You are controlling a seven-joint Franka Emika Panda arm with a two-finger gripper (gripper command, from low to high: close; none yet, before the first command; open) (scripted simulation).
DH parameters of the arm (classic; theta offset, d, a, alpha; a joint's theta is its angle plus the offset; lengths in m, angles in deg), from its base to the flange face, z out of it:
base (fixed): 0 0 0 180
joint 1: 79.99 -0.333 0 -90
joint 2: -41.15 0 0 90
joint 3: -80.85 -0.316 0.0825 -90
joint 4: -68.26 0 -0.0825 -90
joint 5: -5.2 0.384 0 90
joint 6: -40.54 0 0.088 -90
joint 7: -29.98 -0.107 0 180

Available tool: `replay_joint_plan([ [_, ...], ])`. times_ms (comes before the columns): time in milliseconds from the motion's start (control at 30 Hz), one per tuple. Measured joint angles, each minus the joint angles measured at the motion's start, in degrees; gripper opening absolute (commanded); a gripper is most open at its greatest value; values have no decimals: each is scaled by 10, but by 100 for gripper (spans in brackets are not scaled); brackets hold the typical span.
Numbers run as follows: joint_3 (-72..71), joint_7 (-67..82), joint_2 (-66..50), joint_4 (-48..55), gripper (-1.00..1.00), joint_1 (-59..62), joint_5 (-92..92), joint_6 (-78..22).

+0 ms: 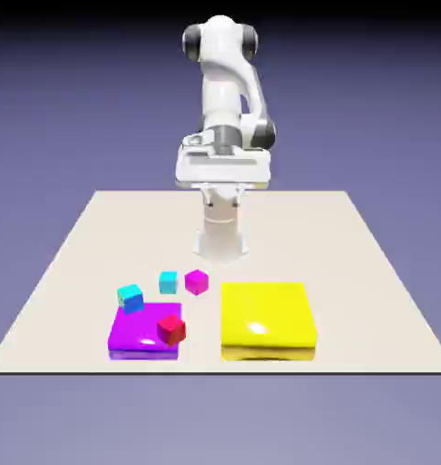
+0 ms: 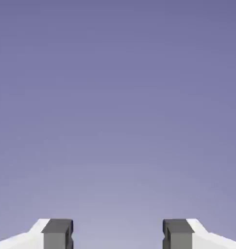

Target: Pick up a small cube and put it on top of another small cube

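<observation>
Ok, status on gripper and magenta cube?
Gripper open, empty. Magenta cube on table, unstacked. Teal cube close beside it, might crowd the fingers.

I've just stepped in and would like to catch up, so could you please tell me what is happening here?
Nothing is being handled at this moment. The robot's hand is open and empty, raised above the table. The pink cube, meant to be stacked, rests on the table beside the teal cube, so the stacking is yet to be done.
</observation>
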Motion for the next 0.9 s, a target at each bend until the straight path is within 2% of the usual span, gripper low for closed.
replay_joint_plan([
  [433,225,-139,-241,-72,0,13,84,-309],
  [700,104,-1,-393,-68,0,58,283,-185],
  [733,97,7,-402,-68,-100,61,294,-178],
  [900,142,-44,-345,-69,-100,44,220,-225],
])
